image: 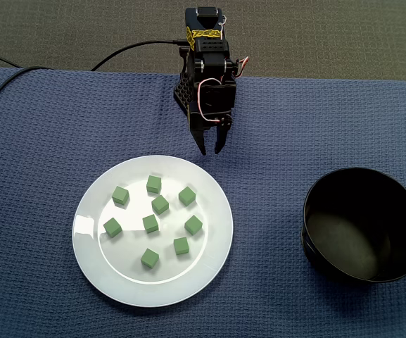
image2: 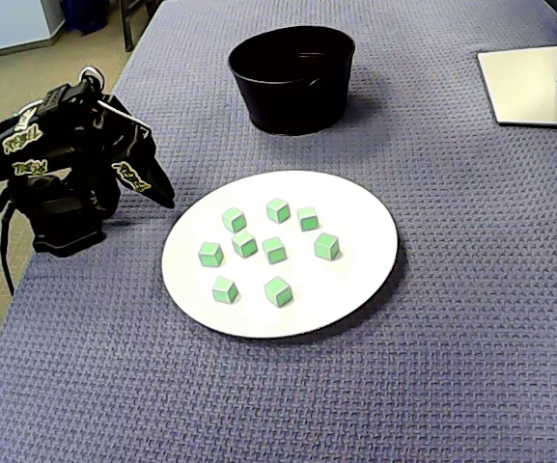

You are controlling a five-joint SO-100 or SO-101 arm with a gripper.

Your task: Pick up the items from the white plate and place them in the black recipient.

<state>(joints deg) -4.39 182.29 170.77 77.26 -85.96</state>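
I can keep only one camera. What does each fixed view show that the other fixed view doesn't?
Only in a fixed view: the black bowl is seen from straight above, its whole inner floor visible with nothing in it. Only in a fixed view: a white stand sits on the cloth beyond the plate. Both fixed views share the white plate, nine green cubes on it, the bowl, and the gripper just off the plate's rim.

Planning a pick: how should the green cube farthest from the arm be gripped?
Take the cube across two opposite flat sides, coming straight down from above. It sits flat and low on the plate, with clear gaps to its neighbours on every side.
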